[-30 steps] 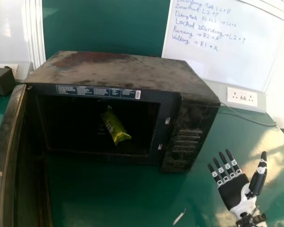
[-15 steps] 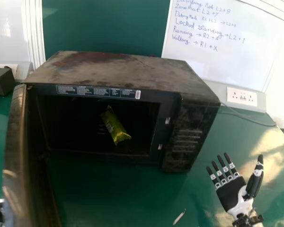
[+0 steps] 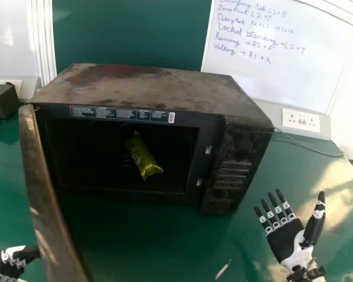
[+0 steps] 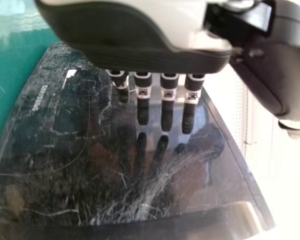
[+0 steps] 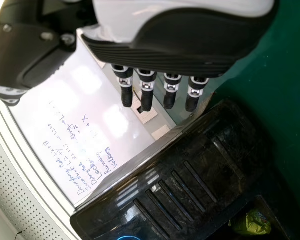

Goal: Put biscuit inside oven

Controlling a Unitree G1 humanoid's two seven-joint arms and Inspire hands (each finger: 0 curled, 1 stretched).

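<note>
The green biscuit packet (image 3: 143,156) lies inside the dark oven (image 3: 153,97), whose door (image 3: 50,200) stands ajar at the left. My left hand (image 3: 12,261) is at the lower left, against the door's outer side. In the left wrist view, the straight fingers of my left hand (image 4: 166,107) are at the glossy door face (image 4: 140,175). My right hand (image 3: 285,239) is right of the oven above the table, palm up with fingers extended. The right wrist view has my right hand (image 5: 147,92) open beside the oven (image 5: 175,185), with the packet (image 5: 252,223) in its cavity.
A green table (image 3: 153,247) carries the oven, with a thin white stick (image 3: 223,269) near the front. Behind are a whiteboard (image 3: 276,59) and a wall socket (image 3: 300,120). A dark box (image 3: 1,101) stands at the left, and a cable runs behind the oven.
The door has swung inward toward the oven, to the right. My left hand has come into the head view at the lower left with it. My right hand has shifted slightly left and down.
</note>
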